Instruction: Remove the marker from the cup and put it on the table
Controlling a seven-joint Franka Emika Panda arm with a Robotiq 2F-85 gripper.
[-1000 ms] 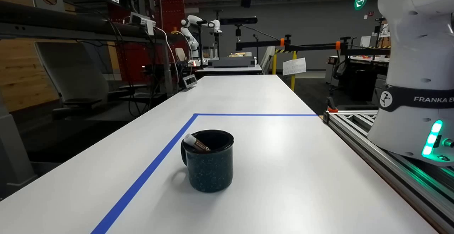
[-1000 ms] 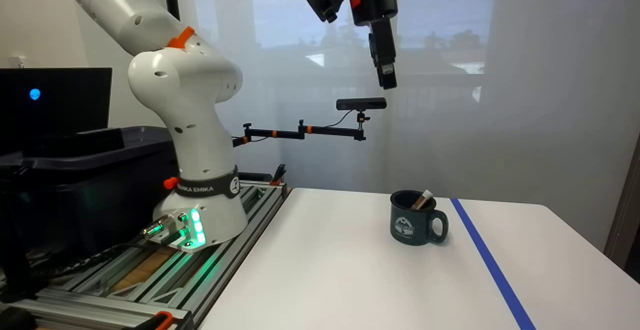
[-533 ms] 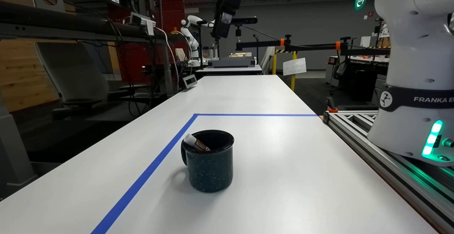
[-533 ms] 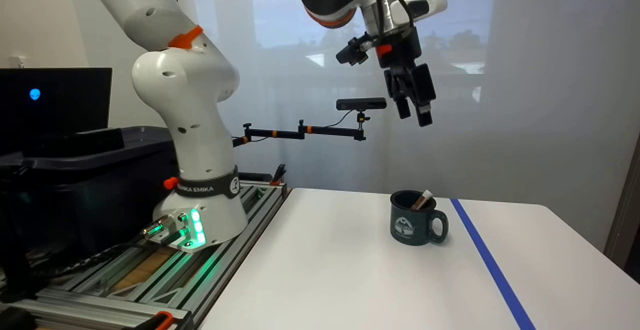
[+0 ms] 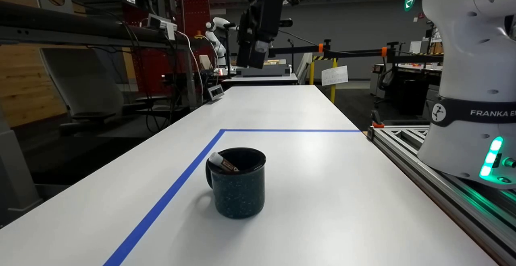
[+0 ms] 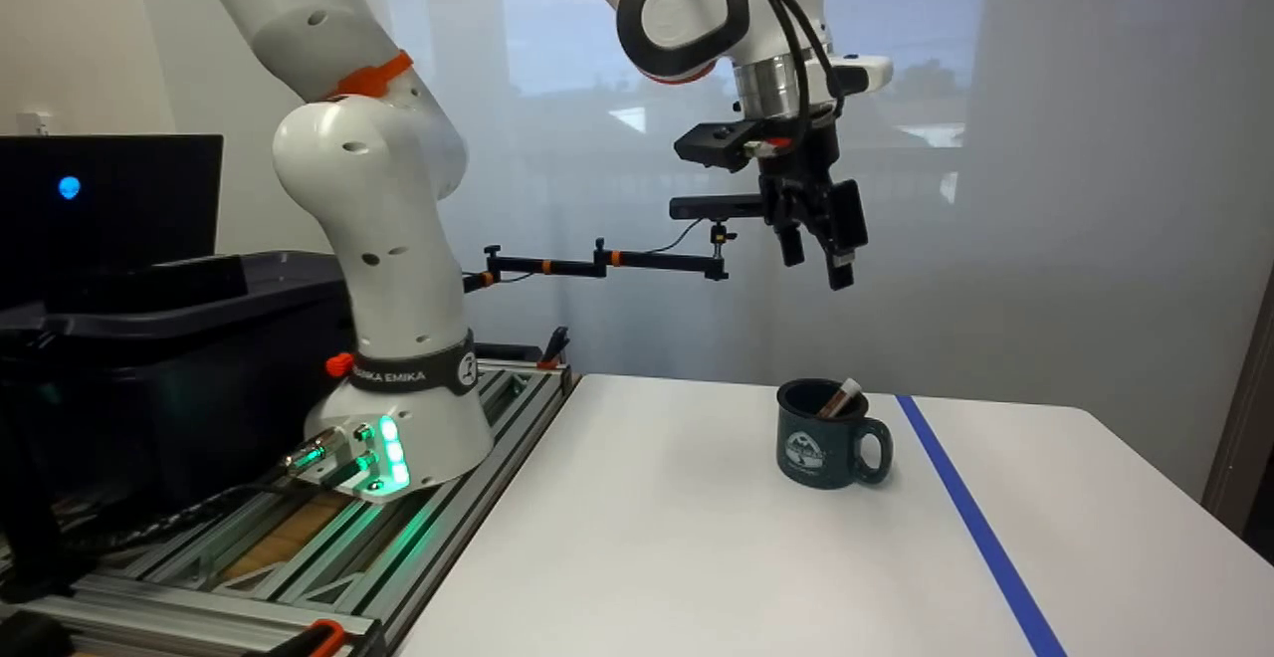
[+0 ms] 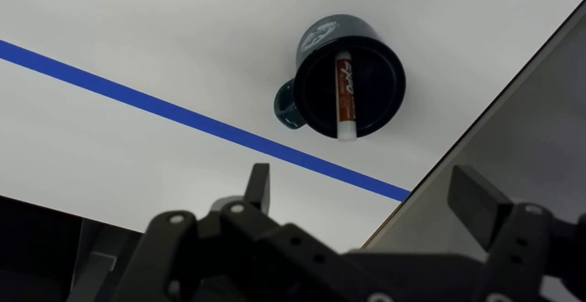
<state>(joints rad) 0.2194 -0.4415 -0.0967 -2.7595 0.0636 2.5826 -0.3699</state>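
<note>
Not extracted yet: Expo marker (image 7: 346,97) leaned inside the mug (image 6: 821,446), white end above its rim. Tool (image 7: 360,180) hung higher than the mug, well apart from it, spread wide, gripping nothing. Grasp, lift-out, placing on bench (image 6: 637,552) all looked outstanding.

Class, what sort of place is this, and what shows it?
Probably a robotics lab: a white Franka robot arm stands on silver metal rails, and another white robot arm shows in the background.

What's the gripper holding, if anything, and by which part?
Nothing is held: the gripper is open and empty, clear of the marker leaning in the cup.
</note>
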